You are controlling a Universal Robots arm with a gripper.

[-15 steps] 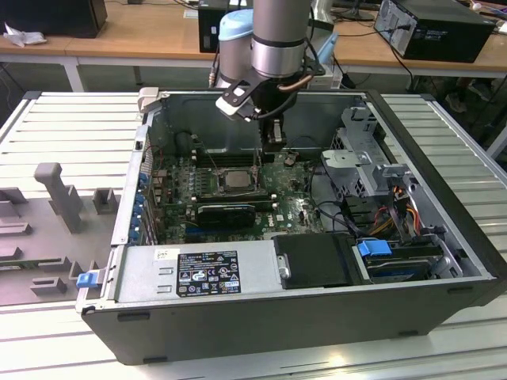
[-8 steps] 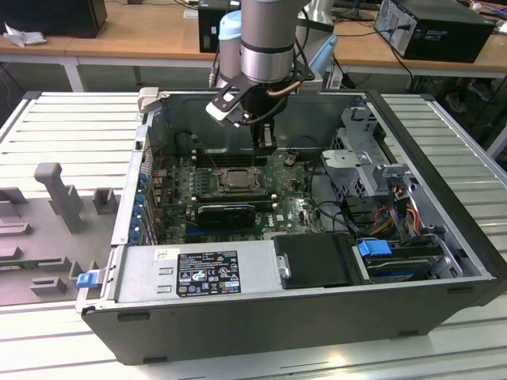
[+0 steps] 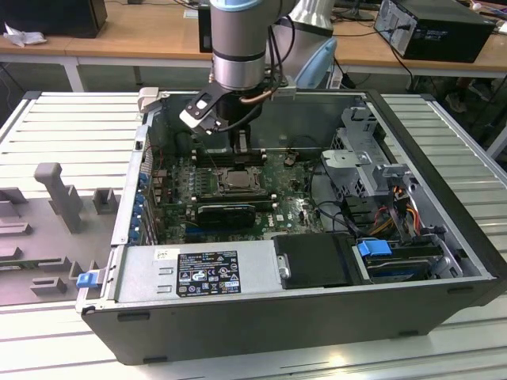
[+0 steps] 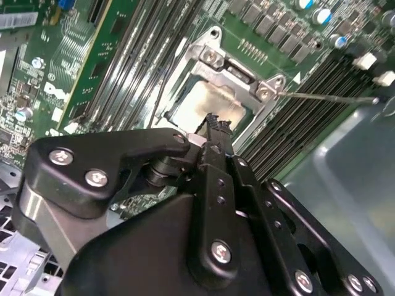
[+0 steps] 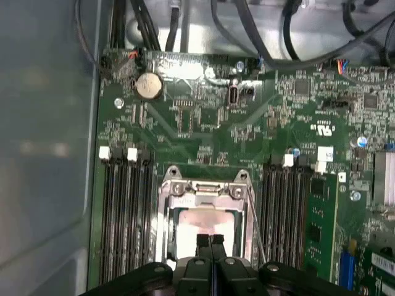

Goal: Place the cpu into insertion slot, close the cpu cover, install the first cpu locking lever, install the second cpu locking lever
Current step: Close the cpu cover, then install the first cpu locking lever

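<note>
Over the insertion slot (image 5: 163,246) in the computer case (image 3: 301,324), the pincer (image 5: 210,239) has its fingers (image 5: 202,243) pressed together, holding nothing. The cpu (image 5: 197,219) sits in the slot under the tips, with the cpu cover (image 5: 203,190) down around it.

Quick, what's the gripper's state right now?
Gripper: shut, nothing seen in its grip, over the cpu.

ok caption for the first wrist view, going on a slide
pincer shut over the cpu, seen through the window of the cpu cover, memory slots either side
</note>
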